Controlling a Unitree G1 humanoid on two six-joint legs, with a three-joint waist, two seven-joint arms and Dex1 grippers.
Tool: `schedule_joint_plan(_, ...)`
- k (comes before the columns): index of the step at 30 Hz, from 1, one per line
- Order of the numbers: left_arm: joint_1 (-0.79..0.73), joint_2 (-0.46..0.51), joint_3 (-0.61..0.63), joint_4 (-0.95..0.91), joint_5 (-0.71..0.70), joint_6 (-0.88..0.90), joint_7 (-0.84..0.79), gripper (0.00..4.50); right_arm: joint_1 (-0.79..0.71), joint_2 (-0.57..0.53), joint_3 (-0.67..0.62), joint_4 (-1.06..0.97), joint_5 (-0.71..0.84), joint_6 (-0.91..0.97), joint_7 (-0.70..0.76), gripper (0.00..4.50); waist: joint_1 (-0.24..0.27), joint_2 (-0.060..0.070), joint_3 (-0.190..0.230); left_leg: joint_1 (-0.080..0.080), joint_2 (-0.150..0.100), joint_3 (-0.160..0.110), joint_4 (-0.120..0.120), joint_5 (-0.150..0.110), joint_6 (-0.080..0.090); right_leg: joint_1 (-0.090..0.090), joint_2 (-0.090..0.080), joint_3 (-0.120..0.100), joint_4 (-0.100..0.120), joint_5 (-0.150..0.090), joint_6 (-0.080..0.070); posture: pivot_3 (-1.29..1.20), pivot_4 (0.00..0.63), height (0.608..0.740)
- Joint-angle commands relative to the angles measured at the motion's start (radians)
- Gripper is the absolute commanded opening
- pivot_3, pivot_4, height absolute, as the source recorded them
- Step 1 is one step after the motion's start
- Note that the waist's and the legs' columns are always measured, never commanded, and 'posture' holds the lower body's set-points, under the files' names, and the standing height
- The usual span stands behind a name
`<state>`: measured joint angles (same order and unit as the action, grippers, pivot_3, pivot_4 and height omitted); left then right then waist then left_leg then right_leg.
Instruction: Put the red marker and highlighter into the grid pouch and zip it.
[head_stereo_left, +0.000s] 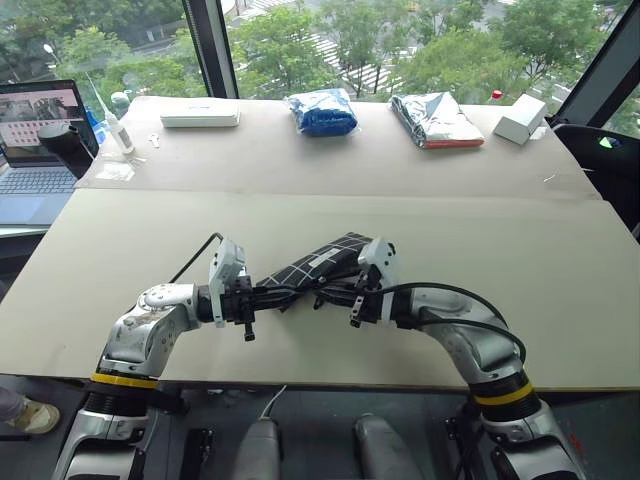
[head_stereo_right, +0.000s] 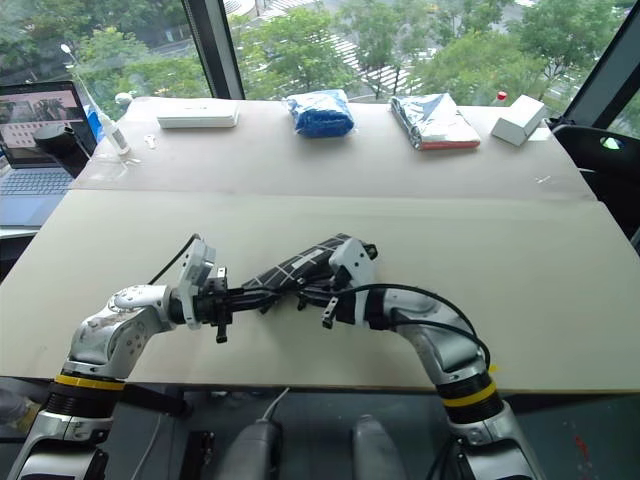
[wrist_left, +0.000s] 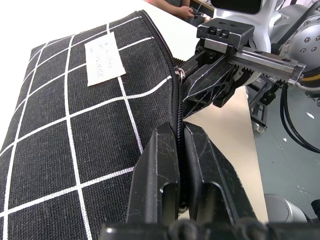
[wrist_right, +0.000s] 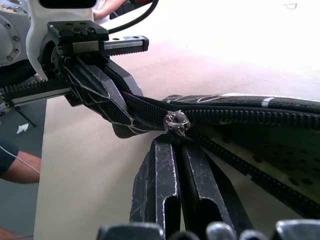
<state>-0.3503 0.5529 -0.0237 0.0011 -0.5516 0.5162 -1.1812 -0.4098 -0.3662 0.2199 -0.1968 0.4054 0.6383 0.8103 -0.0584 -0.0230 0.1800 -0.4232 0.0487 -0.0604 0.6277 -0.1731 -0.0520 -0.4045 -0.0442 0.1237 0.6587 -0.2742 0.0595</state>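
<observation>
We hold the grid pouch (head_stereo_left: 318, 262) lifted off the table (head_stereo_left: 560, 290), strung between our two arms in front of us, and this arrangement looks chosen for zipping. Our left gripper (wrist_left: 181, 165) has its fingers clenched on the pouch's edge right at the zipper line, near one end; we judge that it serves as the anchor, keeping the fabric taut so the slider has something to run against. Our right gripper (wrist_right: 176, 155) faces it from the other side, its fingers pressed together just under the small metal zipper slider (wrist_right: 176, 121), most likely pinching the pull there, though the pull strap itself is hidden between them. In the right wrist view the zipper teeth beyond the slider lie parted, showing the pale dotted lining, so the pouch is open along most of its length and the zipping is only at its start. We cannot see the red marker or the highlighter; they may be inside the pouch, but nothing confirms it. The two grippers sit very close together at one end of the pouch, which suits a pull that would draw the slider away from the anchored end.
</observation>
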Motion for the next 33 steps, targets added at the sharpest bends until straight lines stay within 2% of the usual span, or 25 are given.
schedule_joint_plan(1, -0.002, 0.003, 0.020, 0.012, 0.004, -0.037, -0.003, 0.00, 0.019, -0.041, -0.046, -0.048, 0.016, -0.027, 0.024, 0.04, 0.000, 0.000, 0.000, 0.000, 0.000, 0.000, 0.000, 0.000, 0.000, 0.000, 0.000, 0.000, 0.000, 0.000, 0.000, 0.00, 0.150, 0.740)
schedule_joint_plan(8, -0.002, 0.010, 0.034, 0.031, 0.003, -0.052, 0.000, 0.00, 0.041, -0.208, -0.170, 0.072, -0.030, -0.083, 0.026, 0.04, 0.011, 0.000, 0.000, 0.000, 0.000, 0.000, 0.001, 0.000, 0.000, 0.000, 0.000, 0.000, -0.001, 0.000, 0.000, 0.00, 0.150, 0.740)
schedule_joint_plan(13, -0.003, 0.011, 0.032, 0.038, 0.002, -0.057, -0.001, 0.00, 0.038, -0.285, -0.237, 0.160, -0.045, -0.129, 0.039, 0.04, 0.011, 0.000, 0.000, 0.000, 0.000, 0.001, 0.000, 0.000, 0.000, 0.000, 0.000, 0.000, -0.001, 0.000, 0.000, 0.00, 0.150, 0.740)
schedule_joint_plan(18, -0.008, 0.013, 0.028, 0.045, 0.004, -0.059, -0.008, 0.00, 0.039, -0.307, -0.248, 0.185, -0.042, -0.139, 0.054, 0.04, 0.010, 0.000, 0.000, 0.000, 0.000, 0.001, 0.000, 0.000, 0.000, 0.000, 0.000, 0.000, -0.001, 0.000, 0.000, 0.00, 0.150, 0.740)
schedule_joint_plan(22, -0.015, 0.011, 0.023, 0.054, 0.008, -0.065, -0.012, 0.00, 0.051, -0.275, -0.223, 0.150, -0.025, -0.135, 0.060, 0.04, 0.011, 0.000, 0.000, 0.000, 0.000, 0.001, 0.000, 0.000, 0.000, 0.000, 0.000, 0.000, -0.001, 0.000, 0.000, 0.00, 0.150, 0.740)
schedule_joint_plan(24, -0.021, 0.007, 0.018, 0.058, 0.010, -0.069, -0.014, 0.00, 0.053, -0.248, -0.217, 0.127, 0.004, -0.117, 0.064, 0.74, 0.011, 0.000, 0.000, 0.000, 0.000, 0.001, 0.000, 0.000, 0.000, 0.000, 0.000, 0.000, -0.001, 0.000, 0.000, 0.00, 0.150, 0.740)
schedule_joint_plan(25, -0.025, 0.005, 0.014, 0.060, 0.012, -0.073, -0.016, 0.00, 0.054, -0.241, -0.211, 0.116, 0.016, -0.100, 0.071, 0.89, 0.011, 0.000, 0.000, 0.000, 0.000, 0.001, 0.000, 0.000, 0.000, 0.000, 0.000, 0.000, -0.001, 0.000, 0.000, 0.00, 0.150, 0.740)
schedule_joint_plan(30, -0.036, -0.005, -0.007, 0.072, 0.034, -0.104, -0.035, 0.00, 0.068, -0.252, -0.229, 0.101, 0.065, -0.041, 0.107, 2.67, 0.012, 0.000, 0.000, 0.000, 0.000, 0.001, 0.000, 0.000, 0.000, 0.000, 0.000, 0.000, -0.001, 0.000, 0.000, 0.00, 0.150, 0.740)
schedule_joint_plan(33, -0.041, -0.009, -0.028, 0.090, 0.063, -0.147, -0.060, 0.00, 0.096, -0.298, -0.275, 0.073, 0.119, -0.017, 0.168, 2.67, 0.016, 0.000, 0.000, 0.000, 0.000, 0.001, 0.000, 0.000, 0.000, 0.001, 0.000, 0.000, -0.001, 0.000, 0.000, 0.00, 0.150, 0.740)
